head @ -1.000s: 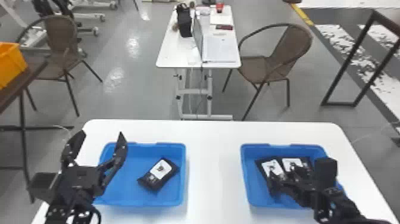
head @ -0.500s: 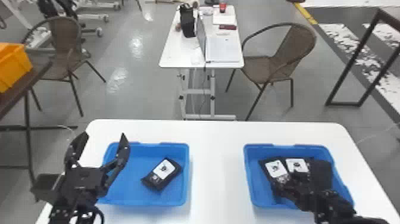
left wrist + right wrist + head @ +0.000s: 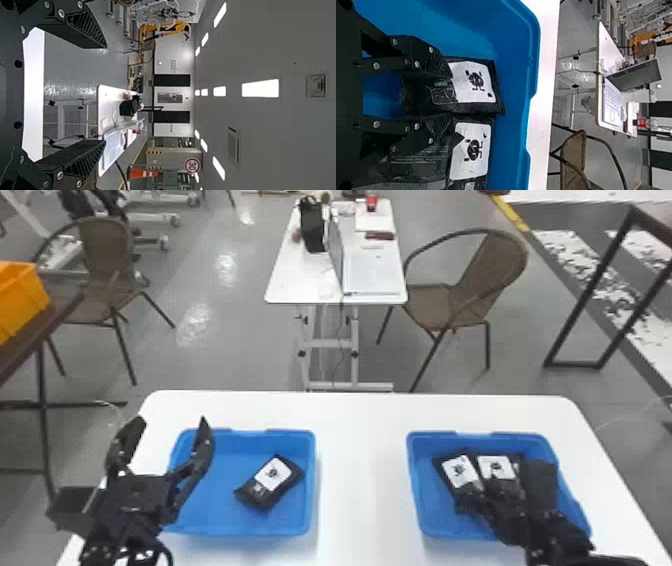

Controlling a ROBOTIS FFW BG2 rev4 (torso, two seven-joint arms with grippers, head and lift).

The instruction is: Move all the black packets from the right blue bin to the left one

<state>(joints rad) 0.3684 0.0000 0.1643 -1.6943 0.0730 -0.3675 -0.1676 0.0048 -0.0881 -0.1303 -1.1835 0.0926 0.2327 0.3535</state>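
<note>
Lower than a second ago, the right gripper (image 3: 457, 106) is closing its fingers around the ten-o'clock packet (image 3: 475, 81) in the right bin (image 3: 424, 495); closing squarely should spare the twelve-o'clock packet (image 3: 472, 150), then lift above the rim. The left gripper (image 3: 170, 421) waits wide open at nine o'clock of the left bin (image 3: 215, 495), its labelled packet (image 3: 272, 480) toward three.
</note>
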